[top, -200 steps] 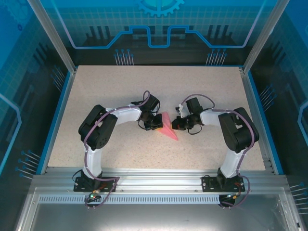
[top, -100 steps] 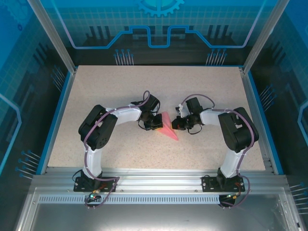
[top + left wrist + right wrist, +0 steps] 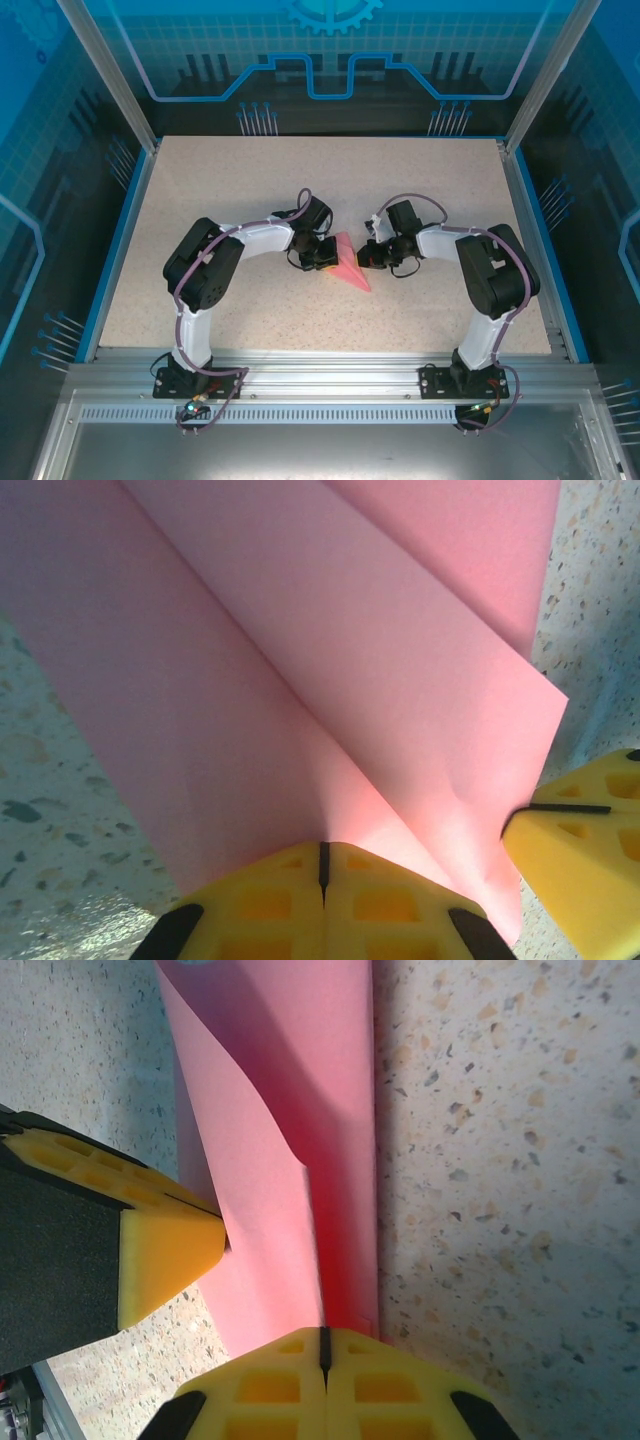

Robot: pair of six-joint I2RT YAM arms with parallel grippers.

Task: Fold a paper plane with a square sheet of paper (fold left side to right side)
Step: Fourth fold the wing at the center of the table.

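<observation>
Mid-frame on the table (image 3: 250,180), the plane (image 3: 350,270) is pressed down from both sides — the left gripper (image 3: 323,865) and right gripper (image 3: 323,1350) are seen with jaws squeezed together.

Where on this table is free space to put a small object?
Free: the far half of the table, beyond the paper plane; the near strip between left arm and right arm. Crowded: the centre, where both jaws meet the plane.
</observation>
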